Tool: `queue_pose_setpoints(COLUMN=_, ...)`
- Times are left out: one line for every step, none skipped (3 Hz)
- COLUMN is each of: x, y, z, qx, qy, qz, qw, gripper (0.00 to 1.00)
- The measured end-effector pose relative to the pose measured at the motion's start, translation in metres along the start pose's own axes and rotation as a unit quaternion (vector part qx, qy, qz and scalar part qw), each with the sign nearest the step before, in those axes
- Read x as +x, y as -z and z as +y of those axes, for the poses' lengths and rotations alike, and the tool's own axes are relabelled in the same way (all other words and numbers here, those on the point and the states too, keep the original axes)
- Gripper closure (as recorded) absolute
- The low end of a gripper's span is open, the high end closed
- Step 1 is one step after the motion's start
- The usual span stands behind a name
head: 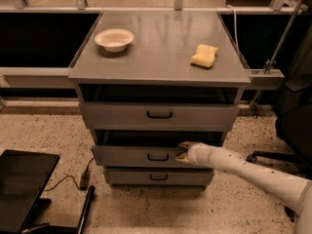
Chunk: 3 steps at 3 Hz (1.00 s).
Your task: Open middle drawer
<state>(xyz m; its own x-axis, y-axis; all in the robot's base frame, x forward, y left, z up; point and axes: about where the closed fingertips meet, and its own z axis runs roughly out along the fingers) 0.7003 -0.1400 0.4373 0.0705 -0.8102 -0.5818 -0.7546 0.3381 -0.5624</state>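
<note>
The middle drawer (129, 156) is the grey front with a small black bar handle (158, 157) in the cabinet's second row. It stands out a little, with a dark gap above its top edge. My gripper (181, 151) is at the drawer front, just right of the handle and level with the top edge. My white arm (243, 169) reaches in from the lower right.
The top drawer (122, 116) also stands out a little; the bottom drawer (131, 177) is in. A white bowl (114, 39) and a yellow sponge (204, 55) lie on the cabinet top. A black case (22, 186) and a cable (73, 178) lie on the floor at left. A dark chair (292, 121) stands at right.
</note>
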Motion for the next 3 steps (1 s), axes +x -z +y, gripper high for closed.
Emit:
queue_pose_setpoints(x=0.001, y=0.006, z=0.016, qx=0.004, qy=-0.005, qz=-0.002, qw=1.0, gripper=1.0)
queue_pose_setpoints(x=0.0, y=0.016, z=0.03, qx=0.008, qy=-0.01, qz=-0.004, qw=0.9999, gripper=1.0)
queue_pose_setpoints(x=0.023, y=0.041, z=0.026, qx=0.024, qy=-0.029, qz=0.015, qw=0.9992, gripper=1.0)
